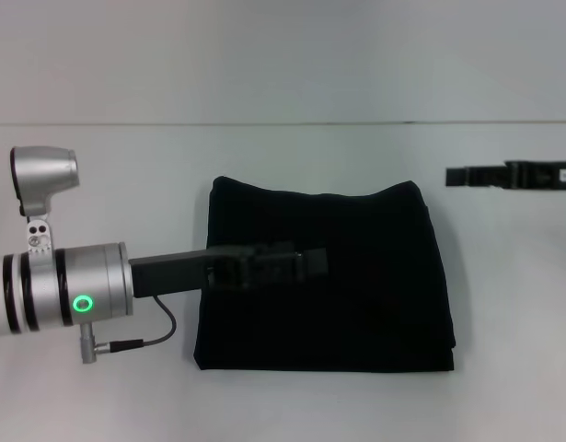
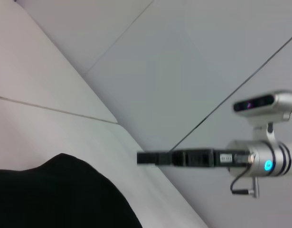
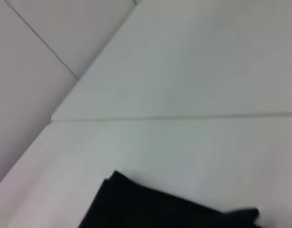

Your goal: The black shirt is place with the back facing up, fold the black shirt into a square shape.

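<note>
Left hand [image 1: 306, 262], a black slim hand on a silver forearm, reaches in from the left and lies over the middle of the black soft-fabric shirt [image 1: 356, 313]; black on black, so I cannot tell whether its fingers are apart or together, nor whether they touch the cloth or hang just above it. Right hand [image 1: 462, 177] sits off to the right, clear of the shirt, above its far right corner; whether it is open or closed cannot be told either. The shirt lies on the white flat surface [image 1: 503, 368] as a compact, roughly square packet with layered edges along the right side and a slightly dipped far edge. Judgement: folding looks essentially complete; the step in hand is likely the right hand moving in to grip the far right corner. The next move probably calls for bringing the right hand in over the shirt's right side. No white lettering is visible. The left wrist view shows only one corner of the shirt, the right wrist view two.
</note>
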You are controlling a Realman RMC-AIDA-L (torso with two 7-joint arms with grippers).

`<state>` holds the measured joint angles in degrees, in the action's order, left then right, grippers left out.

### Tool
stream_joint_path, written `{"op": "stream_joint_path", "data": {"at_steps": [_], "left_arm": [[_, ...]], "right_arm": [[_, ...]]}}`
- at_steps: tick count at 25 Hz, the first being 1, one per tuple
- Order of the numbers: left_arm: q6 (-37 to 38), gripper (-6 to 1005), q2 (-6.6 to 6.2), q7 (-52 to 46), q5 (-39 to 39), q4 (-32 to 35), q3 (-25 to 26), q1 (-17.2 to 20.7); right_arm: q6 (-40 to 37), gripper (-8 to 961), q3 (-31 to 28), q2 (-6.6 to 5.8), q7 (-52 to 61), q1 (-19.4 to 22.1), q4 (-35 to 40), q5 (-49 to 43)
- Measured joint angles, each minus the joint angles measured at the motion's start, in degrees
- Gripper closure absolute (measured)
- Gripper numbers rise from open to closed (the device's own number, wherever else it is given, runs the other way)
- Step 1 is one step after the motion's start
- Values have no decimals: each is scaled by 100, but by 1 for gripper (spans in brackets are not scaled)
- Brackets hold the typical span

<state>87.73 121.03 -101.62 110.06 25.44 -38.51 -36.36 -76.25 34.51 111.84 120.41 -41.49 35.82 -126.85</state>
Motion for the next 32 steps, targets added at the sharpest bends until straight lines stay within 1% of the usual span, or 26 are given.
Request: {"op": "stream_joint_path", "data": {"at_steps": [3, 6, 10, 14, 18, 19, 22, 27, 32], "left_arm": [[-19, 50, -11, 46, 21, 16, 4, 51], [-17, 50, -20, 57, 24, 54, 7, 83], [-16, 50, -36, 40, 32, 71, 10, 94], [-36, 50, -38, 29, 50, 62, 11, 94], [-42, 49, -33, 12, 51, 38, 3, 94], [-43, 49, -33, 9, 51, 37, 0, 95], [-47, 49, -23, 0, 51, 27, -6, 113], [-103, 49, -18, -6, 71, 22, 8, 134], [-200, 49, -25, -21, 102, 23, 11, 125]], "right_arm": [[207, 239, 34, 116, -201, -216, -138, 36], [443, 346, 58, 257, -670, -463, -457, 36], [957, 485, 231, 409, -1143, -674, -869, 25], [1471, 622, 567, 557, -1494, -759, -1142, 26], [2009, 811, 920, 713, -1682, -772, -1233, 16], [2129, 858, 1020, 729, -1688, -766, -1239, 15], [2464, 894, 1251, 761, -1699, -767, -1297, 18], [2721, 954, 1342, 774, -1823, -750, -1319, 43], [2500, 923, 1303, 776, -2193, -583, -1136, 547]]}}
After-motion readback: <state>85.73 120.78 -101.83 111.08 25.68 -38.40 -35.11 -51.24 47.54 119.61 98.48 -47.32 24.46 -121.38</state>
